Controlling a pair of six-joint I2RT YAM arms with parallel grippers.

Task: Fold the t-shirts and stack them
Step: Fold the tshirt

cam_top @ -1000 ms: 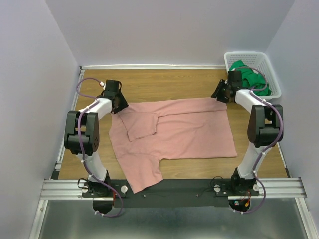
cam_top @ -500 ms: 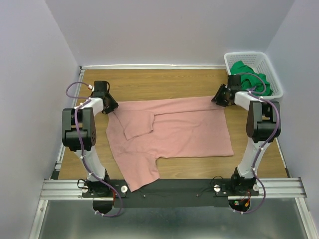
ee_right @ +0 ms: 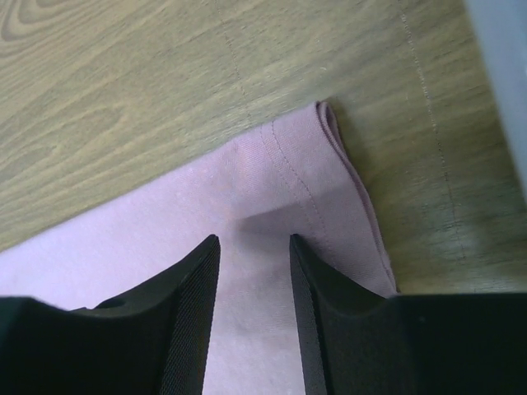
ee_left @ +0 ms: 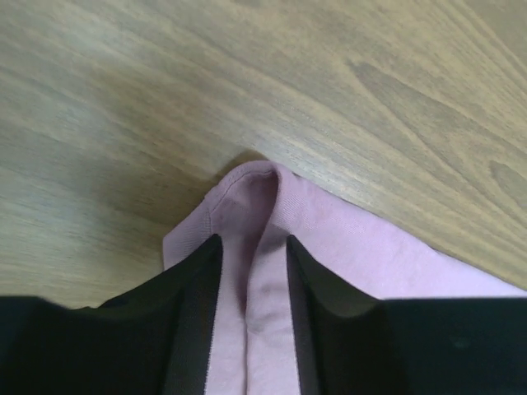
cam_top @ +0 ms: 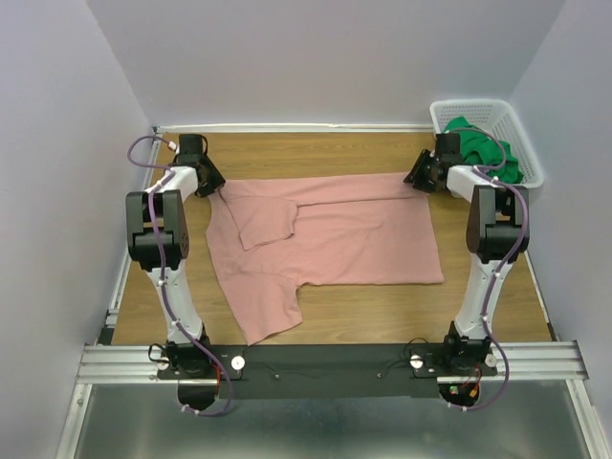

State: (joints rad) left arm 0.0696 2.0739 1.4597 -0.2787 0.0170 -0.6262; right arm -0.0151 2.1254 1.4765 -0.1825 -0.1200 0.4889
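Over far-L corner of pink tee (cam_top: 335, 239) w/ open L gripper (ee_left: 253, 243), nothing held btwn jaws; over far-R hem corner w/ open R gripper (ee_right: 254, 240). Spread flat on table (cam_top: 316, 153), long axis L-R, body lying nearward of both grippers. 2nd, green tee (cam_top: 490, 158) in basket (cam_top: 475, 103), nearest R arm.

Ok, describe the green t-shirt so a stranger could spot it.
Start at the wooden table and go to its far right corner, where a white lattice basket sits. The green t-shirt is bunched inside it, unlike the pink t-shirt spread out on the table.
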